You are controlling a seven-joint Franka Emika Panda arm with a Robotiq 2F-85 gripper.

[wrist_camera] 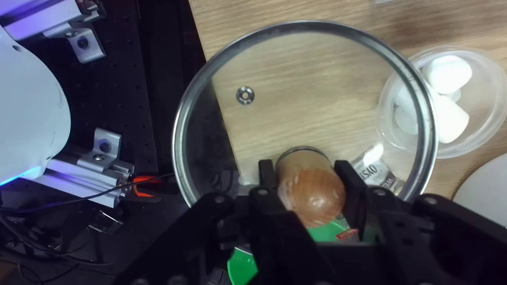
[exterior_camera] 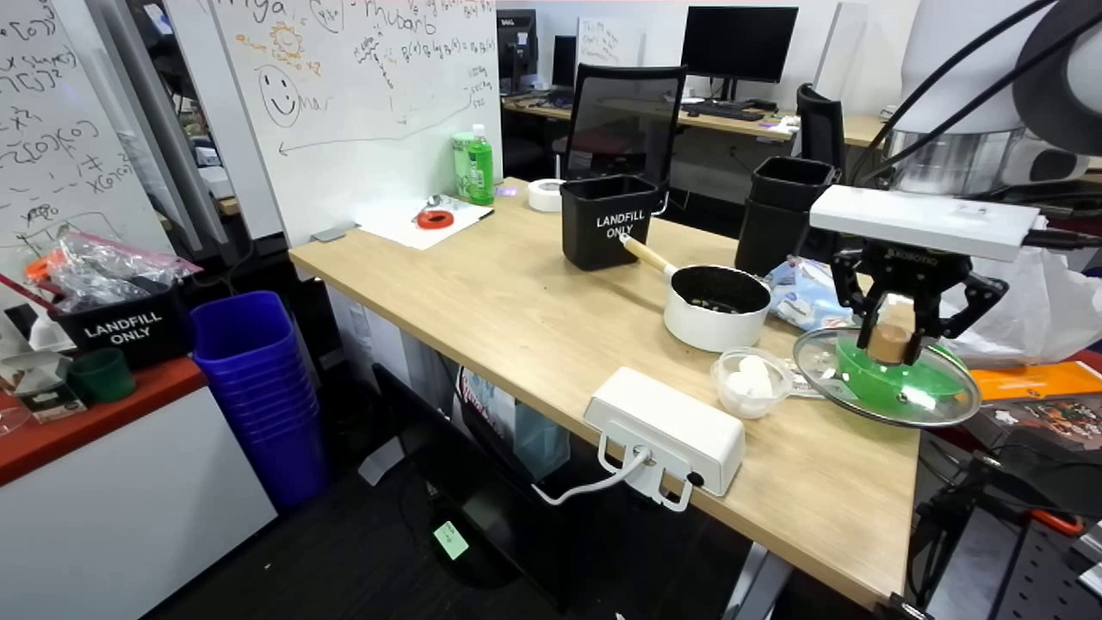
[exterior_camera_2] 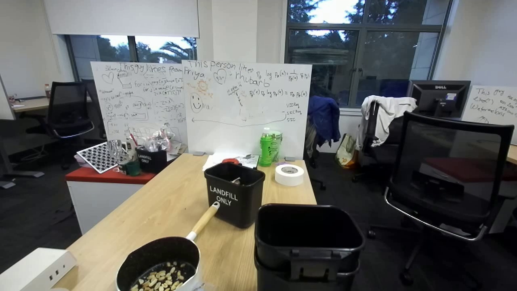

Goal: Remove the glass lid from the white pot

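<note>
The glass lid is a clear disc with a metal rim and a wooden knob; it also shows in the wrist view. My gripper is shut on the knob; the fingers stand on both sides of it in the wrist view. The lid is off the pot, held over the table end and partly over the green bowl. I cannot tell whether lid and bowl touch. The white pot stands uncovered with its wooden handle pointing away; in an exterior view pale nut-like pieces lie inside.
A clear cup of white pieces stands between pot and lid. The white power strip sits at the table's front edge. A black bin, stacked black bins and a blue-white packet stand behind and beside the pot.
</note>
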